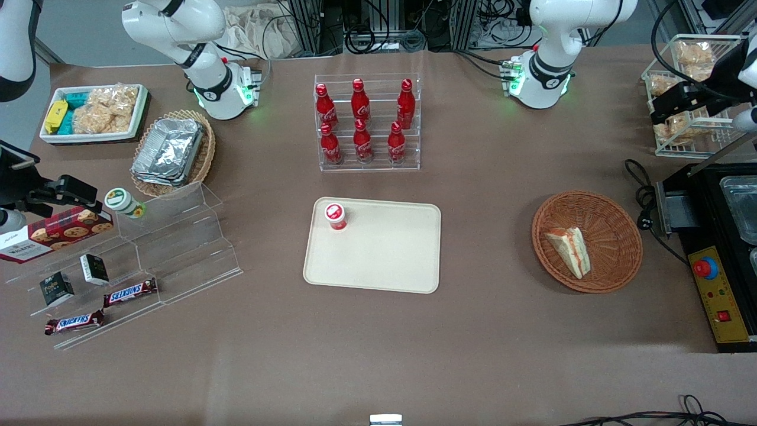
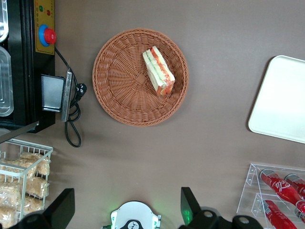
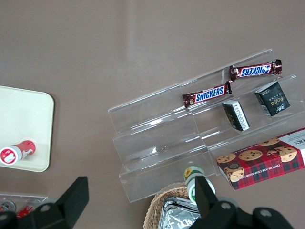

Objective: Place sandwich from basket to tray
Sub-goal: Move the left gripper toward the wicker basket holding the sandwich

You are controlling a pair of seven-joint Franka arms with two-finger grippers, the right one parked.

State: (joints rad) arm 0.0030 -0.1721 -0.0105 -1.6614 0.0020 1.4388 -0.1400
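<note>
Wide-open and empty, gripper (image 2: 125,210) hovers high near the wire rack; soft, crushable sandwich (image 2: 158,71) wants a gentle pinch across its bread faces

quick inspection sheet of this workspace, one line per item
surface: brown table, flat, no spills seen
job's things: sandwich lies in the basket; tray beside it toward the parked arm's end, holding only a small red-capped bottle
clutter: rack of red bottles, acrylic steps with snack bars, foil containers, wire rack of bagged snacks
grippers: gripper high above the table, over the working arm's end, fingers open, holding nothing
cables: black cord on the table beside the basket
surroundings: black control box with red button at the table edge
</note>
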